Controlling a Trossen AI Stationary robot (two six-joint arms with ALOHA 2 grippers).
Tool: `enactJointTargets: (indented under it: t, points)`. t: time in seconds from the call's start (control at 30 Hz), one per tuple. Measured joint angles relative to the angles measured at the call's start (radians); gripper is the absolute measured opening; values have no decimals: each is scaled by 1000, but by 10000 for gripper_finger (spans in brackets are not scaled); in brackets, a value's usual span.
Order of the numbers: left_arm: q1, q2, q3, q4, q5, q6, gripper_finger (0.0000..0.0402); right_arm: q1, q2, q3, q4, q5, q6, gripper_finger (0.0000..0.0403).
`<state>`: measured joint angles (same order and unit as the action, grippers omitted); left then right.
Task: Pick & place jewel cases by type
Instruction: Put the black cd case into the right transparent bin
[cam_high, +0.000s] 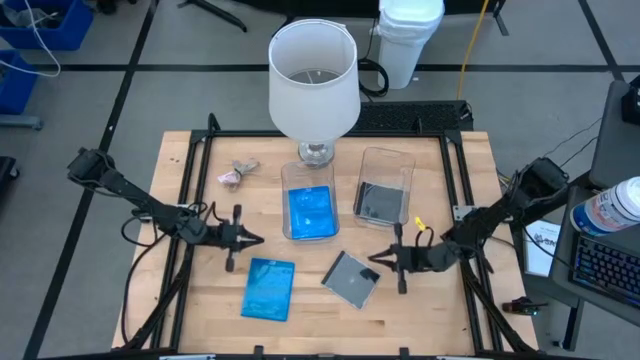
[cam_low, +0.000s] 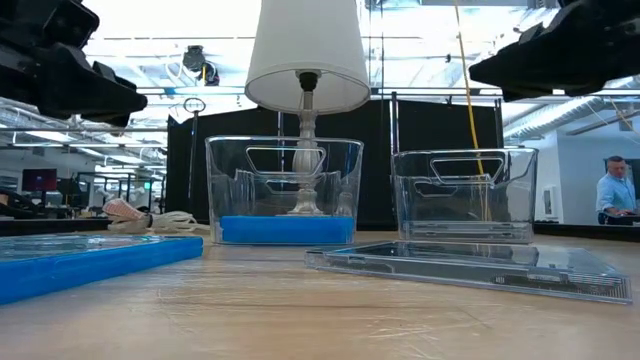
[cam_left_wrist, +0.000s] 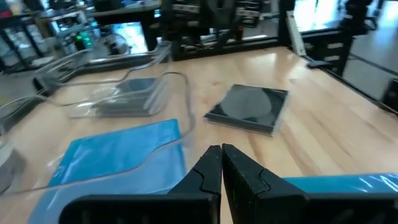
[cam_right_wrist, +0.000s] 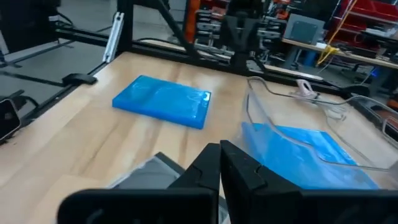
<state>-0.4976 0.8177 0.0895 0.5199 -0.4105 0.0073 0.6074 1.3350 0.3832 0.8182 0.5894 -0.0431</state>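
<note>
One flat blue plastic case (cam_high: 310, 212) and one smoky grey case (cam_high: 380, 201) sit in clear tubs. Another blue case (cam_high: 269, 288) and grey case (cam_high: 352, 277) wait on the wooden surface (cam_high: 430, 310). Both the left gripper (cam_high: 252, 239) and the right gripper (cam_high: 378, 257) have jaws clenched, empty.

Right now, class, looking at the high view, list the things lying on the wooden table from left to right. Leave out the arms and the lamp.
Small pinkish lump → blue jewel case on the table → clear tub holding a blue case → smoky grey jewel case → clear tub holding a grey case.

Bright overhead light, blurred wrist views
</note>
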Motion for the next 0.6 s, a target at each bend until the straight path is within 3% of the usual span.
enactJointTargets:
  t: [0.13, 0.33, 0.47, 0.6]
  points:
    - [0, 0, 0, 13, 21, 9, 21, -30, 0, 0, 0, -26, -10, 3]
    - [-26, 70, 59, -69, 68, 1, 21, -57, 0, 1, -8, -182, -19, 4]
    - [-81, 238, 183, -102, 57, 55, 21, -44, 0, 80, -106, -104, 44, 1]
    - [-100, 419, 328, -130, 42, 70, 21, -8, 46, 257, -409, -1, 121, 1]
